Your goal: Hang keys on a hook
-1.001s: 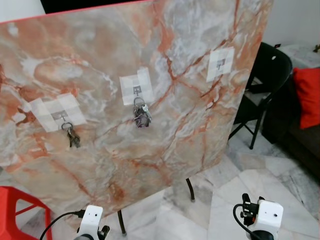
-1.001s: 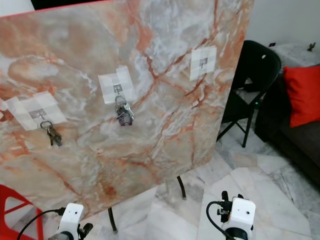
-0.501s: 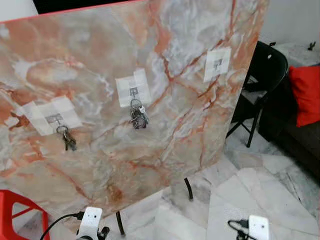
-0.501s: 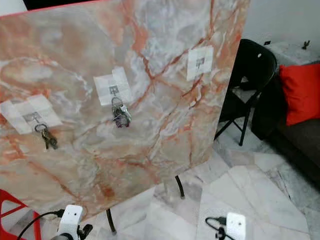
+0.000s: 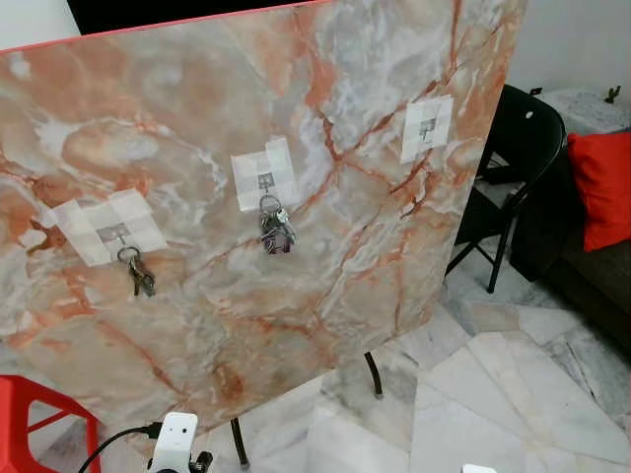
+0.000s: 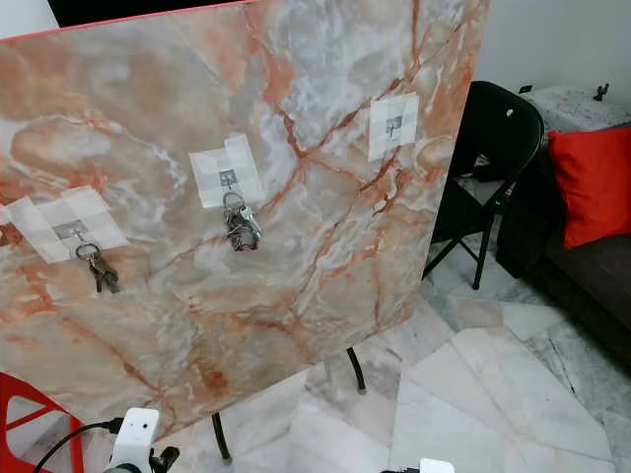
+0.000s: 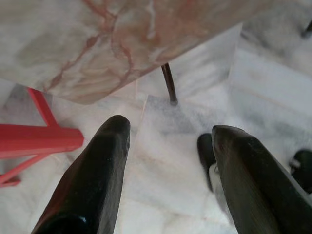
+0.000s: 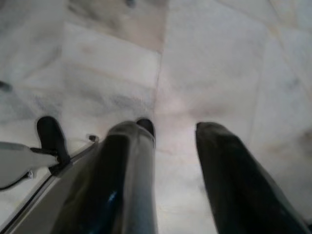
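fingers point(image 7: 92, 180) apart above floor point(image 7: 273, 92), keys point(image 5: 277, 229) on hook point(image 5: 265, 181)

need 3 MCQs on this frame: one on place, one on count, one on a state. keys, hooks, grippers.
1. Where is the bare hook on the marble board?
A. Robot's left end
B. Middle
C. Robot's right end

2. How many hooks carry keys?
A. One
B. Two
C. Three

3. How do the left gripper fingers stand?
A. Apart, holding nothing
B. Shut on a key ring
C. Shut on a chair leg

Answers:
1. C: the taped hook towards the black chair has nothing hanging from it.
2. B: the left key bunch and the middle key bunch each hang from a hook; the third hook is bare.
3. A: the left wrist view shows floor tiles in the gap between the two black fingers.
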Motion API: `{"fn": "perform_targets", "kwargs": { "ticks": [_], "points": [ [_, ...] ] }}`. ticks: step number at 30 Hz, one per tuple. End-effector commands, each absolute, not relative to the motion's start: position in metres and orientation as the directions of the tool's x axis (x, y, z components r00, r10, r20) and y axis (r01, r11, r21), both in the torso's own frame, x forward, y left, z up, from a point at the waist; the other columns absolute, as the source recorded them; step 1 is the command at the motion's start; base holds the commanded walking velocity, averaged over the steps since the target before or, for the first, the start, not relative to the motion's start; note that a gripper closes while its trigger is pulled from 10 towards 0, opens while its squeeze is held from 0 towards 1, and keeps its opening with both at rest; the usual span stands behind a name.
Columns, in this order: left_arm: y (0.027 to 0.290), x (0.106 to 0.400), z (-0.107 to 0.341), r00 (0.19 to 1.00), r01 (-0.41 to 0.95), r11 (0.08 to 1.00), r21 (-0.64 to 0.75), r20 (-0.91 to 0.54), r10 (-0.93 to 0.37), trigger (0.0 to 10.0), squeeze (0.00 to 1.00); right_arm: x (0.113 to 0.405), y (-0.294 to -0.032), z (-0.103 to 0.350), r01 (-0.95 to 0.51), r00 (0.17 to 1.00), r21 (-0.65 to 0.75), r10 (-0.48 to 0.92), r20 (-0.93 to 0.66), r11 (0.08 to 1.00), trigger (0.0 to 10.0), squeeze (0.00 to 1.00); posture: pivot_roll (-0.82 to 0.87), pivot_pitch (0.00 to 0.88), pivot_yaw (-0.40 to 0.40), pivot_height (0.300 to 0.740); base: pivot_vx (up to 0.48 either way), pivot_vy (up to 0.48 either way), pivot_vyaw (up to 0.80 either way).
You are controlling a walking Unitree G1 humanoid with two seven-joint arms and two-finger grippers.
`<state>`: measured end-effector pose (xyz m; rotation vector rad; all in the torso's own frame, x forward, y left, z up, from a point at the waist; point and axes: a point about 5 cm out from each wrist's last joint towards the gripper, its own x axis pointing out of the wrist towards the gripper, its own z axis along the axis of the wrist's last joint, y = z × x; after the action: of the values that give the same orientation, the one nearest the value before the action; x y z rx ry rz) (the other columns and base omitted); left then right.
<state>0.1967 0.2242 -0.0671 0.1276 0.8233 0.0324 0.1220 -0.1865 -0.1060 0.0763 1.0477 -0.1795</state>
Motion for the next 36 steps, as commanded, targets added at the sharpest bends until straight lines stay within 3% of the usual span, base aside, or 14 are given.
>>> {"fn": "perform_targets", "kwargs": {
  "ticks": [1, 21, 36],
  "points": [
    [0.227, 0.188, -0.072, 0.653, 0.0, 0.992, 0.124, -0.752, 0.094, 10.0, 0.0, 0.128, -0.186, -0.104, 0.175, 0.506, -0.013, -0.101, -0.857, 0.985, 10.0, 0.0, -0.03, 0.0, 0.035, 0.74, 0.0, 0.0, 0.79],
    [0.223, 0.183, -0.076, 0.635, -0.035, 0.994, 0.106, -0.765, 0.104, 10.0, 0.0, 0.135, -0.183, -0.103, 0.202, 0.523, 0.029, -0.083, -0.848, 0.979, 10.0, 0.0, -0.03, 0.0, 0.012, 0.74, 0.0, 0.0, 0.74],
    [0.217, 0.162, -0.086, 0.602, -0.106, 0.991, 0.077, -0.789, 0.125, 10.0, 0.0, 0.116, -0.189, -0.108, 0.204, 0.478, 0.018, -0.084, -0.874, 0.979, 10.0, 0.0, 0.01, 0.0, -0.035, 0.74, 0.0, 0.0, 0.06]
  ]
}}
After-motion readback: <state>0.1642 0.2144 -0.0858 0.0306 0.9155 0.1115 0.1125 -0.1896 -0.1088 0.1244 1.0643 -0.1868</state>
